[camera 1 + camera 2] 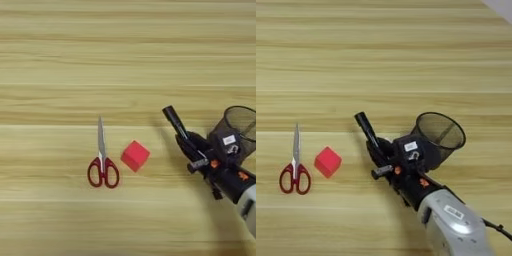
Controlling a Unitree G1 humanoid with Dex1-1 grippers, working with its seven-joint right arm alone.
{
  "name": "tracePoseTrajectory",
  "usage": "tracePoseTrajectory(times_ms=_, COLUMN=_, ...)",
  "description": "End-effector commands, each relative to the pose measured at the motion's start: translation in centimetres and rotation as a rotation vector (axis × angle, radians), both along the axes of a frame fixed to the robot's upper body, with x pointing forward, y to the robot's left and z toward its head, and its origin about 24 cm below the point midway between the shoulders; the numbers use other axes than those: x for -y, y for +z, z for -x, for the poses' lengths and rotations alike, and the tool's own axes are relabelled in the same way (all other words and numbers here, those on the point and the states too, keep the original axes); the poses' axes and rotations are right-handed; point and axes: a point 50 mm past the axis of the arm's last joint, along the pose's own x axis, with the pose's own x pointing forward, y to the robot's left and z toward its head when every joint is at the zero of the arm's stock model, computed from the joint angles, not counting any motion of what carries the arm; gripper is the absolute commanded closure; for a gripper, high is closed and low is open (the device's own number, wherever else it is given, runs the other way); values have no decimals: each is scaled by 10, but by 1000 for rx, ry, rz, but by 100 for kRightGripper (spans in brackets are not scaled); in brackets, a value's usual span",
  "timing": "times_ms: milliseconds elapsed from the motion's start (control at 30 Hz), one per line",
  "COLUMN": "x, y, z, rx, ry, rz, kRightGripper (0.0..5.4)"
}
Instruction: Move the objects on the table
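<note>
Wood-grain table (60, 60); black wire-mesh cup (440, 134); silver metal scissors (102, 161) blades.

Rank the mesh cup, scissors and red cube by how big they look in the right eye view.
1. Mesh cup, though the gripper hides part of it.
2. Scissors: long but thin.
3. Red cube, clearly the smallest.

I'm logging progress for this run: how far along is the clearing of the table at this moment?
Something thin already leans inside the black mesh cup, though I cannot tell what it is. In hand: the right gripper holds the black marker, its tip pointing up and left, beside the cup. Left: the red cube and the scissors lie untouched on the table, left of the gripper.
</note>
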Motion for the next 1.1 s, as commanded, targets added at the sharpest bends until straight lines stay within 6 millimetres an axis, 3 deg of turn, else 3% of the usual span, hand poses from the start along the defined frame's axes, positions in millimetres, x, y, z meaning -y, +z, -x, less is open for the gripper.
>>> tracePoseTrajectory(times_ms=33, x=11, y=30, z=-6, rx=134, ry=-27, rz=61, kRightGripper=447)
tracePoseTrajectory(times_ms=667, x=73, y=75, z=-6, rx=263, ry=-264, rz=132, kRightGripper=447)
tracePoseTrajectory(times_ms=933, x=108, y=76, z=-7, rx=246, ry=-410, rz=140, kRightGripper=447)
tracePoseTrajectory(times_ms=1100, x=117, y=76, z=-7, rx=237, ry=-448, rz=147, kRightGripper=447)
